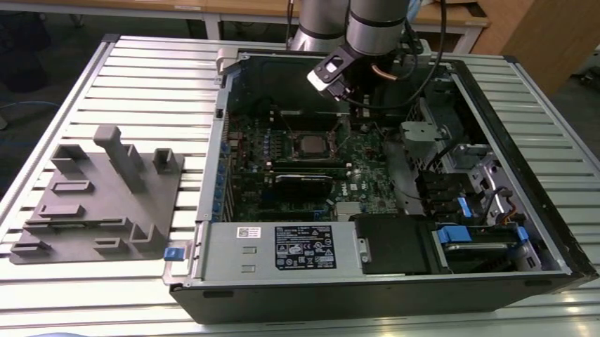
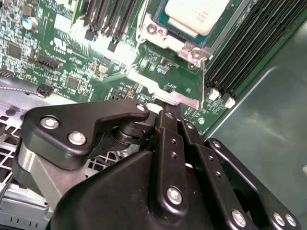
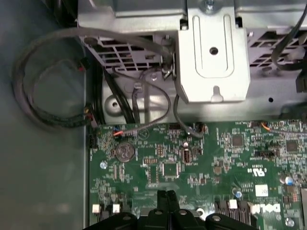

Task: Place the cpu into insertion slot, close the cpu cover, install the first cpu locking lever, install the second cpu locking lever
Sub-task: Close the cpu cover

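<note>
Slatted table (image 1: 140,70) holds the open, white-labelled case (image 1: 375,298); hand (image 2: 165,111) pinched closed, empty, near cpu (image 2: 196,14) seated in insertion slot (image 2: 158,33).

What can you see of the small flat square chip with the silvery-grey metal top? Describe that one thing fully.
The cpu, a small flat square chip with a pale silvery metal top, lies flat in its socket on the green motherboard, inside the open black computer case. In the second wrist view a silver metal frame with screws borders the chip. The black gripper is beside that frame, clear of the chip.
</note>
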Motion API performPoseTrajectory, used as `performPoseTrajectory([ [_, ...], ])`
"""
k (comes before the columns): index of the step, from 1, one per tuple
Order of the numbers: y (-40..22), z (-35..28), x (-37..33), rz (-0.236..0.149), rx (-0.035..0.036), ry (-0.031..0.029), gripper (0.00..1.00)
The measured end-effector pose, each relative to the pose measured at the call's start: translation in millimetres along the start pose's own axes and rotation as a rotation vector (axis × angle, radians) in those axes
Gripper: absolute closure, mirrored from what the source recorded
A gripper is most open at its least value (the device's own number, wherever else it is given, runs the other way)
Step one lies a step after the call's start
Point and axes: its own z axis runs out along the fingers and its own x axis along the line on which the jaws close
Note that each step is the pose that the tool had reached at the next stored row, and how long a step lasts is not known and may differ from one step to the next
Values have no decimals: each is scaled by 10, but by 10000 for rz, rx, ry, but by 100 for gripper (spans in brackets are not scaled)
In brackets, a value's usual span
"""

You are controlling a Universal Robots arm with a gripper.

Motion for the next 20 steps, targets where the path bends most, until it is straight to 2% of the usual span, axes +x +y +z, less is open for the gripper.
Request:
performPoseTrajectory([
  [9, -140, -11, -7, -1, -27, 2, 89],
  [20, -218, -17, -11, -1, -34, 5, 89],
])
